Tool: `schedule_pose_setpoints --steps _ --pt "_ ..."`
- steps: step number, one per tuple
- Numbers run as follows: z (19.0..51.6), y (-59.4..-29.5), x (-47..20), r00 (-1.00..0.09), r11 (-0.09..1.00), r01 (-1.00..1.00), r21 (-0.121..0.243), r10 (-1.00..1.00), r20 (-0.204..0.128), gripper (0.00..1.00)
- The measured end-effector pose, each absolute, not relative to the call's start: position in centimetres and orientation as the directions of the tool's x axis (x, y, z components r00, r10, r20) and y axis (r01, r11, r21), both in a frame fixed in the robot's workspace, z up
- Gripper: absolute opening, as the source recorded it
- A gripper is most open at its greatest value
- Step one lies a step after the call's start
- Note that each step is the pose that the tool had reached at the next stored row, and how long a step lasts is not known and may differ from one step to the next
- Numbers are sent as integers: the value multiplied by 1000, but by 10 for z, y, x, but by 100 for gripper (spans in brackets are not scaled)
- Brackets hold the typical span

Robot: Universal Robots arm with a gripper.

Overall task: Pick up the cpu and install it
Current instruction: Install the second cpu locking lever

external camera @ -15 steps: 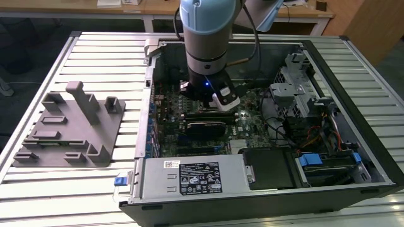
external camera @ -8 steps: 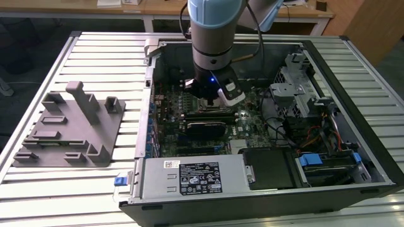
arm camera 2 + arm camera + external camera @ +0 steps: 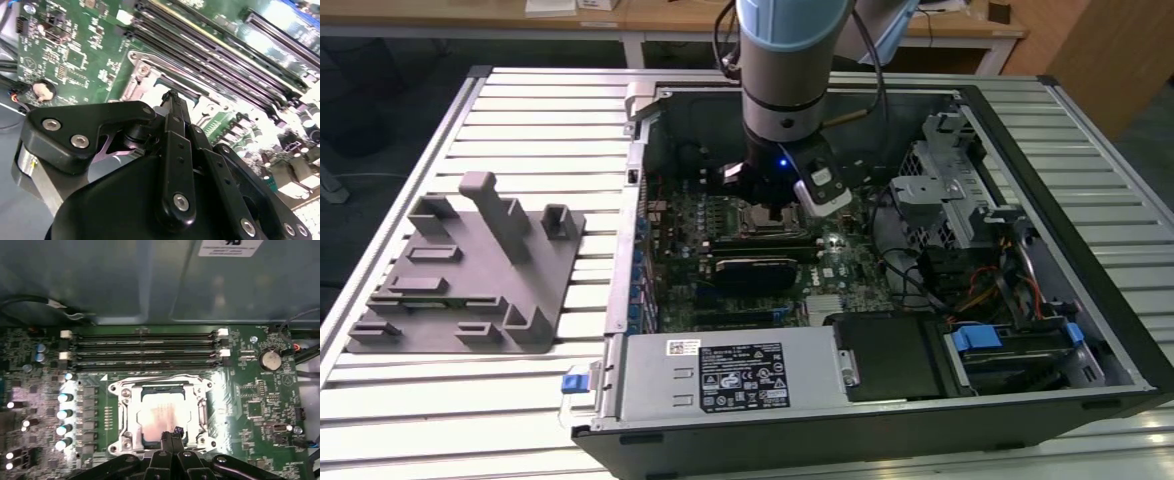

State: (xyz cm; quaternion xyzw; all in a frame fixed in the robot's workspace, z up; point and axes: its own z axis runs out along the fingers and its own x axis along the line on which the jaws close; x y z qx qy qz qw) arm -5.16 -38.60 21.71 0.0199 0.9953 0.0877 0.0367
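The arm reaches straight down into the computer case (image 3: pixel 1067 330), its hand (image 3: pixel 171 435) pressed together, tips just over the socket frame (image 3: pixel 125 412). The cpu (image 3: pixel 162 412) sits inside that frame on the motherboard (image 3: pixel 250 405), its silver top catching the light.

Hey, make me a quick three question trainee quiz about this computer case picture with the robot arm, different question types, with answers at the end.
1. True or false: the cpu lies inside the socket frame on the motherboard.
2. Multiple choice: the gripper is nearest to A) the grey fixture, B) the cpu, C) the power supply.
3. Fill in: in the first wrist view, the memory slots lie between the socket frame and the case ____.

Key: 1 true; 2 B; 3 wall.
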Motion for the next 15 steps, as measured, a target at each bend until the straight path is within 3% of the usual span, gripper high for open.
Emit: schedule_pose_setpoints --steps 4,15 --pt "217 -380 -50 -996 987 34 156 45 -71 11" --pt "217 -379 -50 -996 987 34 155 45 -71 11"
